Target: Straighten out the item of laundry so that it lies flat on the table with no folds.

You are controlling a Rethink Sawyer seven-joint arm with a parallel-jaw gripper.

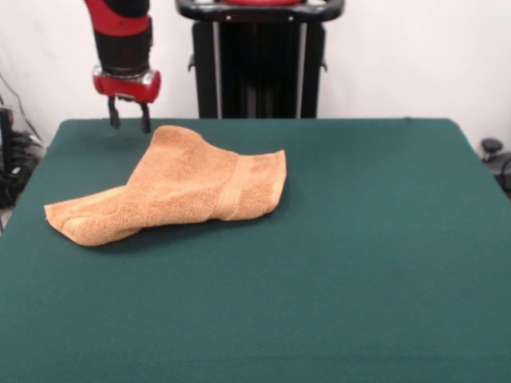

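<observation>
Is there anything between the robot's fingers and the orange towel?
No. In the front view only bare green table shows in the short gap between the open gripper and the towel; nothing lies there.

One small orange-tan terry-cloth towel (172,190) is lying on the table, and a single woven band (234,190) is running across it near its hemmed end. One large rectangular table covered in dark green felt-like cloth (335,263) is filling most of the view. One red and black robot arm (121,36) is coming down from above, and it is carrying one gripper (129,118) with two dark fingers (114,113) showing, standing apart. One black pedestal (259,64) is standing behind the table's far edge.
</observation>
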